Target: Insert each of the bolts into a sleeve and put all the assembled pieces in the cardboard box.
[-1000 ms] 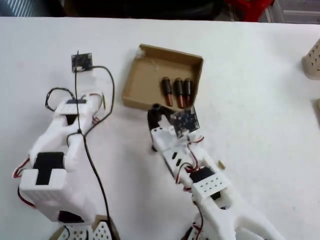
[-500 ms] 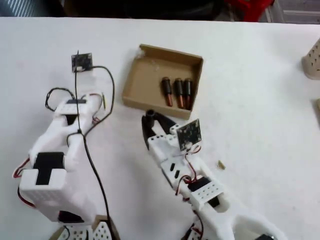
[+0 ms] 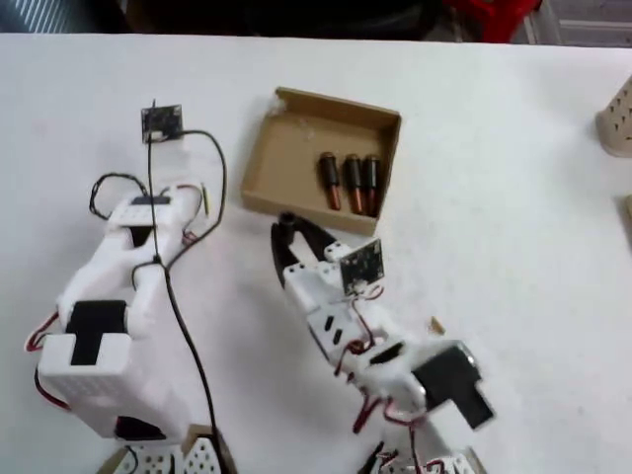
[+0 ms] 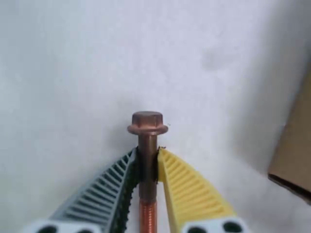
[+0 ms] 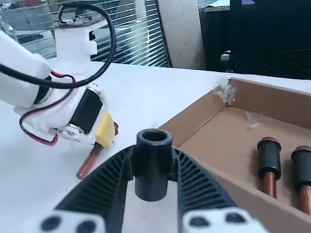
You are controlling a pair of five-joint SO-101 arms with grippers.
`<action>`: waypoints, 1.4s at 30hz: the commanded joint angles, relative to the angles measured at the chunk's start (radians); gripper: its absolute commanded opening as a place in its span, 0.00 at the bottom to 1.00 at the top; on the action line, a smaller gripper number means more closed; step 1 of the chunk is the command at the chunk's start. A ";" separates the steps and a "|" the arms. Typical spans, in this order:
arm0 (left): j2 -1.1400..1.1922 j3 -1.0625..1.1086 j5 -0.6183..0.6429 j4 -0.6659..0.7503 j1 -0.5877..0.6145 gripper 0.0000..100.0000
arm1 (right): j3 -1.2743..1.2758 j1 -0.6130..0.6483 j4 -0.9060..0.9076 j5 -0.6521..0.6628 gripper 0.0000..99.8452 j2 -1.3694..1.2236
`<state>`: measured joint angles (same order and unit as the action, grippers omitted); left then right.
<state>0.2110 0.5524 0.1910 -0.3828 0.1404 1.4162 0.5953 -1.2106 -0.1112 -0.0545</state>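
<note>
The left pincer (image 4: 147, 154) is closed tight on a copper-coloured bolt (image 4: 147, 127), its grey and yellow fingers (image 4: 182, 187) clamping the smooth shank just under the flanged hex head. The threaded end runs back between the fingers towards the wrist, and the head points out over the white table (image 4: 73, 73). The right pincer (image 5: 153, 161) is closed on a short black sleeve (image 5: 153, 143), gripped upright between its two black ribbed fingers with the open bore facing up. From the right wrist, the left arm's yellow finger (image 5: 105, 131) and the bolt's threaded tip (image 5: 89, 165) show beyond the sleeve, a little apart from it. From above, the right pincer (image 3: 288, 235) sits just beside the near wall of the cardboard box (image 3: 281, 163), while the left arm (image 3: 128, 257) lies well off to the side of the box, a black cable (image 3: 188, 326) draped over it. Inside the box, three assembled pieces (image 3: 353, 182) lie side by side against one wall, each a copper bolt with a dark sleeve on it.
</note>
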 commanded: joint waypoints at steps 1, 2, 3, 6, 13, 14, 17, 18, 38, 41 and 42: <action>-0.061 -0.006 -0.011 0.029 0.010 0.02 | -0.109 0.005 -0.094 -0.005 0.01 -0.124; -0.061 -0.006 -0.011 0.029 0.010 0.02 | -0.129 0.005 -0.110 -0.005 0.01 -0.150; -0.061 -0.006 -0.011 0.029 0.010 0.02 | -0.147 0.005 -0.122 -0.005 0.01 -0.171; -0.061 -0.006 -0.011 0.031 0.010 0.02 | -0.186 0.005 -0.137 -0.005 0.01 -0.213; -0.068 -0.006 -0.011 0.068 0.012 0.02 | -0.230 0.031 -0.137 -0.009 0.01 -0.280; -0.068 -0.006 -0.011 0.081 0.012 0.02 | -0.235 0.045 -0.139 -0.008 0.01 -0.294; -0.071 -0.006 -0.011 0.121 0.016 0.02 | -0.256 0.077 -0.206 -0.006 0.01 -0.351; -0.071 -0.006 -0.011 0.124 0.025 0.02 | -0.258 0.085 -0.239 -0.006 0.01 -0.375; -0.561 0.635 -0.002 0.845 -0.018 0.02 | -0.304 0.136 -0.461 -0.003 0.02 -0.573; -0.628 0.672 -0.006 0.870 -0.050 0.02 | -0.304 0.136 -0.461 -0.003 0.02 -0.576; -0.654 0.681 -0.008 0.868 -0.058 0.02 | -0.304 0.136 -0.461 -0.003 0.02 -0.576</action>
<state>-0.3168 1.2213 0.1910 0.4304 0.1312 1.1400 0.7196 -1.6418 -0.1112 -0.6345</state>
